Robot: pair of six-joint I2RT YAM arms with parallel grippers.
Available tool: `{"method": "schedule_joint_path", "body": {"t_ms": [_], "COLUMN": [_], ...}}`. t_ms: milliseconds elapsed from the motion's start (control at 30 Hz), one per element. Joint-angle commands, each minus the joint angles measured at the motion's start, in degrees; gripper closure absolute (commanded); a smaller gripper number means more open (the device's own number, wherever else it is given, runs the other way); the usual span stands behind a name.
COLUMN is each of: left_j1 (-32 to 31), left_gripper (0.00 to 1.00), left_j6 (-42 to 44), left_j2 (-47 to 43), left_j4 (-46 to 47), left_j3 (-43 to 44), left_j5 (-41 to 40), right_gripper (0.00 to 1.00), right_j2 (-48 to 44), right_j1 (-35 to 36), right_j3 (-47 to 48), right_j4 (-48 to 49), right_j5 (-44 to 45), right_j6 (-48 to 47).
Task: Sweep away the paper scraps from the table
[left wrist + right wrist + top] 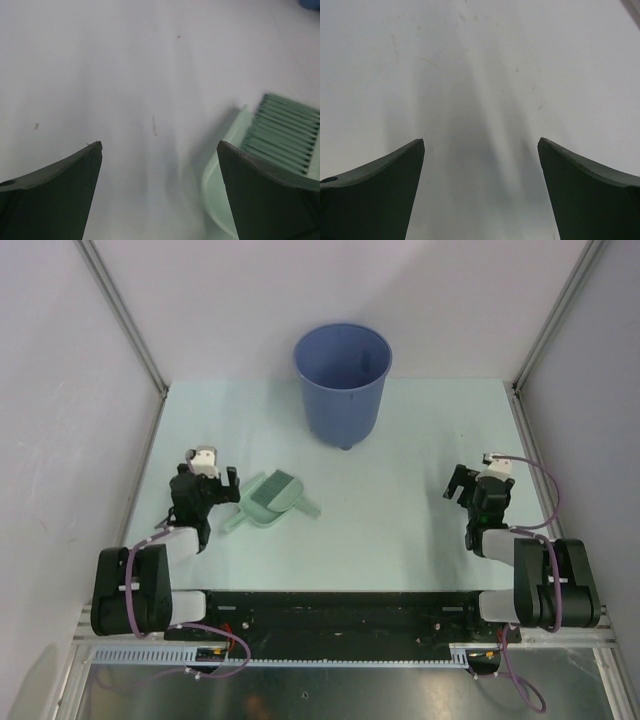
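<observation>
No paper scraps show on the pale mint-green table (400,500) in any view. My left gripper (212,478) is open and empty, low over the table just left of a mint-green dustpan (262,502) with a green brush (278,488) lying on it. In the left wrist view the gripper (159,146) has bare table between its fingers, and the dustpan rim (220,165) and brush bristles (285,127) sit at the right. My right gripper (470,485) is open and empty over bare table at the right; the right wrist view (480,142) shows only table.
A tall blue bucket (342,385) stands upright at the back middle of the table. Grey walls and metal rails close in the sides and back. The black front edge (330,605) runs between the arm bases.
</observation>
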Motion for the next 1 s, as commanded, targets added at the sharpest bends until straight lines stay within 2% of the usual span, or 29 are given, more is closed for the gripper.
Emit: {"method": "schedule_joint_path", "body": {"t_ms": [0,67,133,200,367,467,967], "left_j1": [-4.6,-7.6,-8.6,-8.6,-8.6,-8.6,-8.6], "left_gripper": [0.00,0.00,0.00,0.00,0.00,0.00,0.00], "left_j6": [-1.5,-0.2,0.4,0.4,-0.3,-0.9,-0.8], "left_j2": [-1.9,0.0,0.5,0.3,0.6,2.8,2.8], "left_j4": [12.5,21.8,25.3,25.7,26.1,34.7,35.3], "left_j3": [-1.8,-5.6,-7.0,-7.4,-7.7,-11.4,-11.2], "left_j5": [-6.5,-7.6,-8.4,-8.4,-12.1,-12.1,-12.1], "right_gripper": [0.00,0.00,0.00,0.00,0.00,0.00,0.00], "right_j2": [4.3,9.4,6.7,8.6,8.1,8.5,8.6], "right_j1": [1.3,1.5,1.5,1.5,1.5,1.5,1.5], "right_j3": [-3.9,-6.5,-4.7,-5.4,-4.4,-4.1,-3.4], "right_j4": [24.8,35.6,27.8,32.3,28.7,28.9,27.8], "right_j5": [0.5,-0.9,-0.3,-1.7,-3.0,-4.3,-5.0], "right_j6": [-3.9,-5.4,-5.0,-5.1,-5.7,-6.4,-7.1]}}
